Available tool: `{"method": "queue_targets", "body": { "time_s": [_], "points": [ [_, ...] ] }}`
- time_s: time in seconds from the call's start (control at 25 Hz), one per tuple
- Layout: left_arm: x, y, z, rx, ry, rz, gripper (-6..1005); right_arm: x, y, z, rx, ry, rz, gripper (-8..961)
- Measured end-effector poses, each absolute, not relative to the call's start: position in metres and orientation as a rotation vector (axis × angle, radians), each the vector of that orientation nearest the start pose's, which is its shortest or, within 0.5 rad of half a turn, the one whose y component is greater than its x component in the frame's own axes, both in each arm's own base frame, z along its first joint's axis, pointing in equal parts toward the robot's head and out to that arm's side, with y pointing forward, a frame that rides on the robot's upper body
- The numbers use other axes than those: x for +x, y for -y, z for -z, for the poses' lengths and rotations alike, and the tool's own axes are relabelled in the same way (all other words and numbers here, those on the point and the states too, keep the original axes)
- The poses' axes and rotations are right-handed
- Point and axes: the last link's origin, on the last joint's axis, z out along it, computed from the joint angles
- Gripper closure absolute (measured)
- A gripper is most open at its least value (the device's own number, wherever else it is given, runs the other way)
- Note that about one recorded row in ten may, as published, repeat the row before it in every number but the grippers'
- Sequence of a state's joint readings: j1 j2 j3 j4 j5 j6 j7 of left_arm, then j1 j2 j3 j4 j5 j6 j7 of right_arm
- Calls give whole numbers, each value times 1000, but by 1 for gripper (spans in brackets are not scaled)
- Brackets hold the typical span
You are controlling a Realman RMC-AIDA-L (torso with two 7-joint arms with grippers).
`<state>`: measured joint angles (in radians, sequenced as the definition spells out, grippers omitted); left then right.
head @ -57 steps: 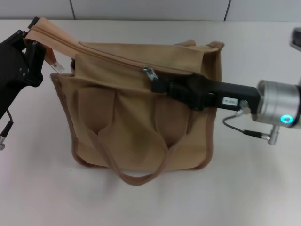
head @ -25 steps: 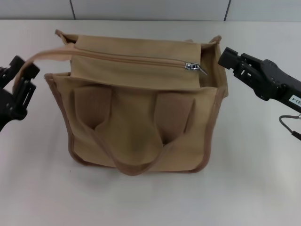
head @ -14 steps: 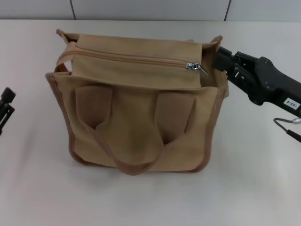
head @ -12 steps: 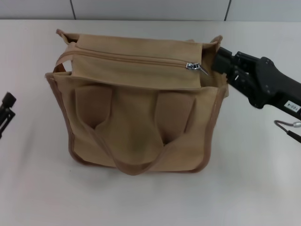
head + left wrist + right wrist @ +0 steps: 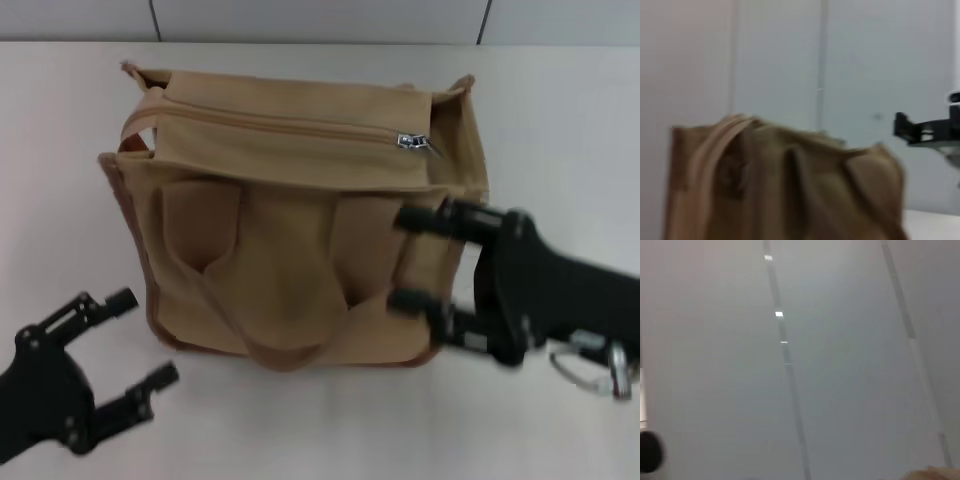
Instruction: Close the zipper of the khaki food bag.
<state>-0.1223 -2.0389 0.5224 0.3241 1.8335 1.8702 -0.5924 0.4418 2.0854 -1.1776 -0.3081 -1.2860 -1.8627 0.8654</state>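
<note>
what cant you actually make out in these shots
- Bag back side and inside: hidden by its own closed top in the head view.
- Zipper left end: tucked under a strap.
- Left wrist view: bag blurred, no zipper detail.
- Right wrist view: mostly wall, no right claw.
- Left claw: arm cut off by the edge.

No text, label, brand, number or sign can be read in any of the three views, neither on the bag, nor on the arms.
</note>
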Motion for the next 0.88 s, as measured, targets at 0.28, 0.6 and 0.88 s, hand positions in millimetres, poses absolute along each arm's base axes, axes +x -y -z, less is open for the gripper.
{"method": "queue_targets", "body": {
  "time_s": [0.28, 0.6, 0.88],
  "points": [
    [-330, -166, -11, -2508, 179, 1043, 197, 224, -228, 59, -2744, 9, -1433, 242],
    [-323, -183, 7, -2685, 208, 975, 197, 240, -233, 91, -2951, -133, -1095, 214],
    [-317, -193, 15, -2794, 196, 932, 197, 241, -234, 92, -2976, -127, -1060, 213]
  ]
}}
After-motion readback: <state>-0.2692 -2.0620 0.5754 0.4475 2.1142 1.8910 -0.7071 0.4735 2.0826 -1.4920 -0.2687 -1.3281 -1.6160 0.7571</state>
